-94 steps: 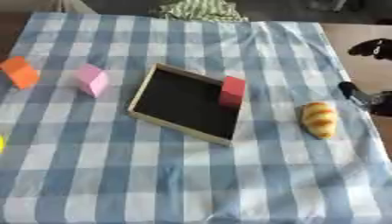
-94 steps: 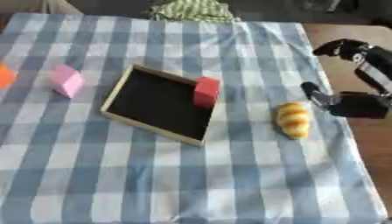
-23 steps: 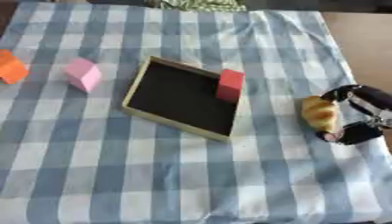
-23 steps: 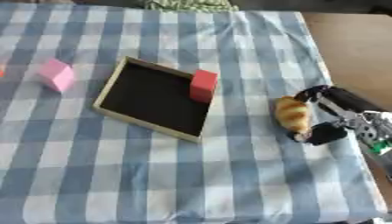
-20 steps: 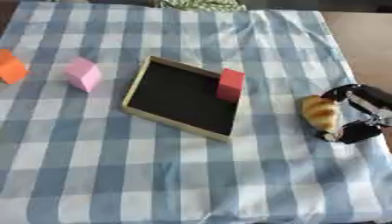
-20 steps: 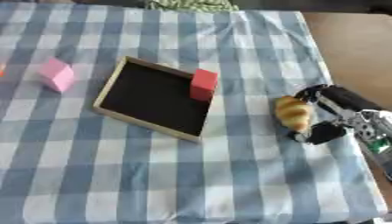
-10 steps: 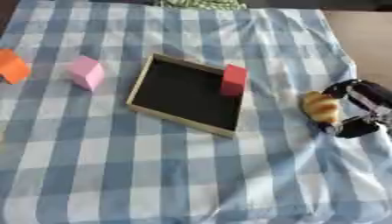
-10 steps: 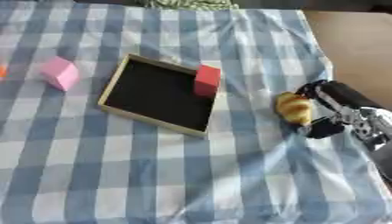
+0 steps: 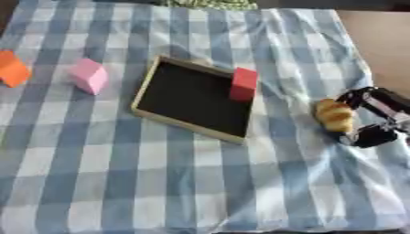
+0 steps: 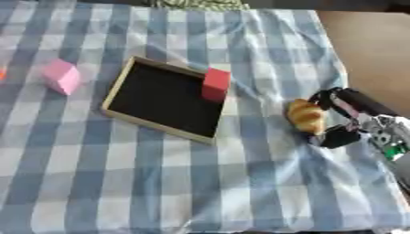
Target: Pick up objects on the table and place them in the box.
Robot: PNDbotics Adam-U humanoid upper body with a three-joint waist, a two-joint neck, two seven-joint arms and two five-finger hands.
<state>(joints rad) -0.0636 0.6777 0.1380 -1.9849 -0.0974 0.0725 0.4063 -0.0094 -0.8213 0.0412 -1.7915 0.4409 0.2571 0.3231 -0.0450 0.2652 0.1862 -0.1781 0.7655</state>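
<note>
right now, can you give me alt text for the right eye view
The robot's right hand curls its fingers around a croissant at the right edge of a blue checked tablecloth. A shallow black box holding a red block sits mid-table, with a pink block to its left.

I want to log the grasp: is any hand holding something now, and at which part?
The right hand is curled round the croissant, at its right side, still on the tablecloth.

The box is sitting mid-table. A block is standing in its 2 o'clock corner. Two more blocks are lying at its 9 o'clock, the bread at 3 o'clock, touching the right hand.
</note>
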